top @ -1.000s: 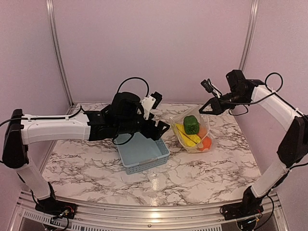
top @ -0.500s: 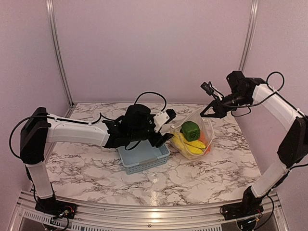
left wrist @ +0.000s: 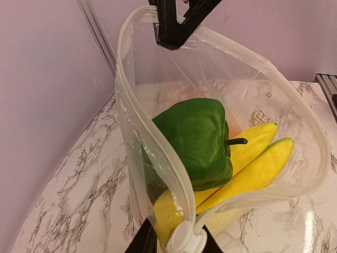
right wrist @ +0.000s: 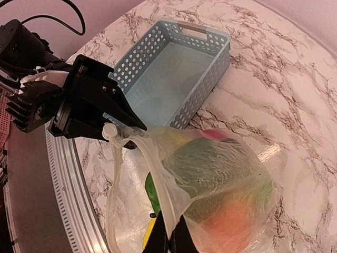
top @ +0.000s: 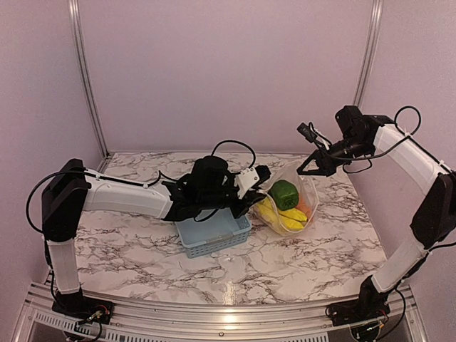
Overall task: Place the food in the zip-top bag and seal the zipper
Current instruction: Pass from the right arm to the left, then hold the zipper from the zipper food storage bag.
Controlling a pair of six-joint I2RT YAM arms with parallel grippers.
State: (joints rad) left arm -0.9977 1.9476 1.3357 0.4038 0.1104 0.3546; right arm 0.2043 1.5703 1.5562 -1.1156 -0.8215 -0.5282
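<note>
Clear, crinkly zip-top bag [top: 308, 191] resting on the marbled worktop [top: 142, 242] just right of the blue mesh basket [top: 214, 246], mouth wide open, pale zipper [left wrist: 138, 137] unsealed, with green pepper [left wrist: 197, 139], yellow bananas [left wrist: 258, 168] and an orange piece [right wrist: 231, 221] inside. Left hand [left wrist: 176, 243] pinched closed on the basket-side mouth edge, right hand [top: 308, 165] clamped on the opposite edge, holding it up. Faint printed mark on the bag wall, unreadable.

No lettering is legible; a small pale printed emblem [left wrist: 260, 116] on the clear crinkly plastic zip-top bag [left wrist: 237, 79] is too blurred to read.
</note>
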